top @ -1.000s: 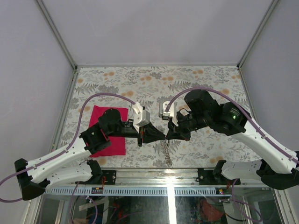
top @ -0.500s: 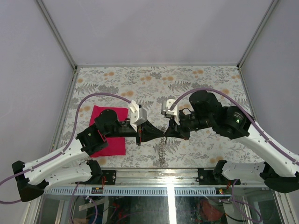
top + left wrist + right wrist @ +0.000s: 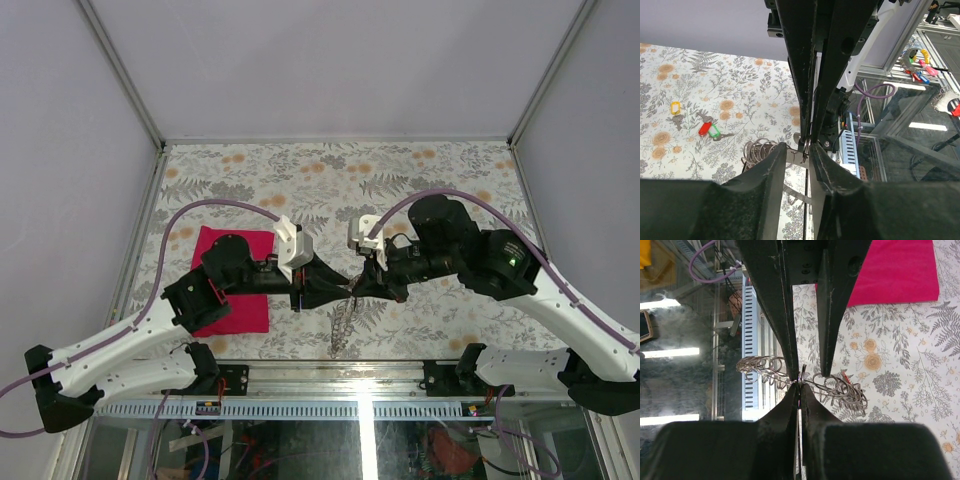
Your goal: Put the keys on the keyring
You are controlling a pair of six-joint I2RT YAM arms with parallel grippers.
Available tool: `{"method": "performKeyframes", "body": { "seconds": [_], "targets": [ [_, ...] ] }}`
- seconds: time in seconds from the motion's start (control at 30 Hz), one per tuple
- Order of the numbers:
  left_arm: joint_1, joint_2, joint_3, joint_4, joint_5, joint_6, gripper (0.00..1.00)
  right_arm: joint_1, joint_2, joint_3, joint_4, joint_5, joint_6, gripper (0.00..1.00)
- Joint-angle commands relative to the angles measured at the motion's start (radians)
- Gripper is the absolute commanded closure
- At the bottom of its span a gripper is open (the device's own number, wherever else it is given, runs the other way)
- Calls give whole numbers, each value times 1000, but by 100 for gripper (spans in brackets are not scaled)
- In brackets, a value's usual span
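Observation:
My right gripper (image 3: 800,388) is shut on a ring of the silver keyring (image 3: 840,390), held above the table. The chain's loops hang to both sides of it. My left gripper (image 3: 798,150) is open, its jaws straddling that same ring (image 3: 807,146) tip to tip with the right fingers (image 3: 812,100). In the top view both grippers meet at mid-table, the left (image 3: 344,288) and the right (image 3: 359,284), with the chain (image 3: 340,320) dangling below. A yellow key (image 3: 675,107), a red key (image 3: 704,129) and a green key (image 3: 715,131) lie on the floral tabletop.
A magenta cloth (image 3: 235,280) lies on the table under the left arm, also in the right wrist view (image 3: 895,275). The table's near edge with its metal rail (image 3: 330,380) runs just below the hanging chain.
Both grippers have hardly moved and the left one has opened slightly. The hanging chain has swung left.

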Motion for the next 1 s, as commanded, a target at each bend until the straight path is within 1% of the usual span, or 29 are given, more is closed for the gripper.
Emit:
{"method": "performKeyframes", "body": {
  "seconds": [0.0, 0.17, 0.33, 0.5, 0.63, 0.7, 0.8, 0.9, 0.97],
  "targets": [
    [0, -17, 9, 9, -1, 21, 72, 9, -35, 12, 82, -58, 3, 100],
    [0, -21, 10, 2, 12, 29, 68, 9, -38, 12, 80, -63, 0, 100],
    [0, -22, 15, -7, 8, 33, 69, 9, -37, 12, 81, -74, -1, 100],
    [-1, -8, 25, -6, 12, 34, 76, 8, -34, 11, 92, -85, 1, 100],
    [0, 2, 33, -4, 18, 35, 90, 8, -29, 9, 93, -89, 2, 100],
    [0, 3, 35, -3, 19, 35, 99, 9, -30, 4, 99, -88, 2, 100],
    [0, -1, 33, -4, 12, 30, 100, 9, -38, -6, 114, -76, 6, 100],
    [0, -12, 28, -4, -28, 16, 100, 8, -53, -25, 141, -63, 25, 100],
    [0, -21, 25, -3, -45, 11, 100, 8, -70, -43, 170, -47, 50, 89]
  ]
}}
